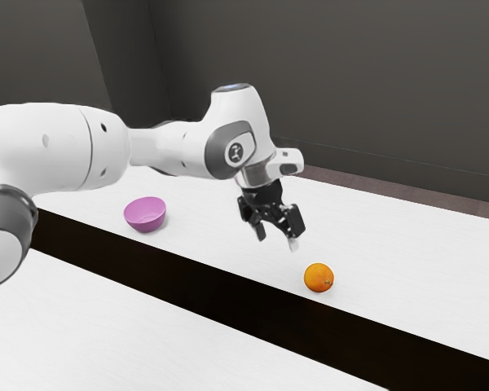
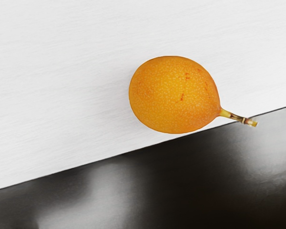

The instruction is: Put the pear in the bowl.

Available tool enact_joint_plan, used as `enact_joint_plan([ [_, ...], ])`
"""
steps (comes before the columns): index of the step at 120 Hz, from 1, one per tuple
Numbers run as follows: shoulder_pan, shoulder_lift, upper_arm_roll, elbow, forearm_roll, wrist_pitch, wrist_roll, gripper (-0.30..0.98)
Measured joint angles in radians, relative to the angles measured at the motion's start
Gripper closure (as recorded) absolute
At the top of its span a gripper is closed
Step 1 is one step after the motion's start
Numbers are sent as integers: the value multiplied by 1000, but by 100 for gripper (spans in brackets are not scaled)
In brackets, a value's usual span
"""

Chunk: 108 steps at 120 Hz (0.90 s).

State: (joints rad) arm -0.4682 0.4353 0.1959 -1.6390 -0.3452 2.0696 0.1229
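Black gripper (image 1: 277, 239) hangs above the white surface with its two fingers apart, so it is open, and no object is between them. The pear (image 1: 319, 278) is a round orange fruit lying below the hand and toward the exterior view's right. In the wrist view the same pear (image 2: 174, 94) shows a short greenish-brown stem and lies close to the edge of a dark strip. A pink-purple bowl (image 1: 145, 213) stands upright toward the exterior view's left, apart from both gripper and pear; its inside looks bare where visible.
A long dark strip (image 1: 220, 292) crosses the white tabletop (image 1: 407, 252) just in front of the pear and bowl in the exterior view. Behind the table rises a dark grey wall (image 1: 375, 81).
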Motion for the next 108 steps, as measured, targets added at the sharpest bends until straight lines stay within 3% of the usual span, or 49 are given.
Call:
enact_joint_plan([
  [32,-8,140,-33,72,-61,86,-43,0],
  [108,39,292,-101,172,-71,173,-95,10],
])
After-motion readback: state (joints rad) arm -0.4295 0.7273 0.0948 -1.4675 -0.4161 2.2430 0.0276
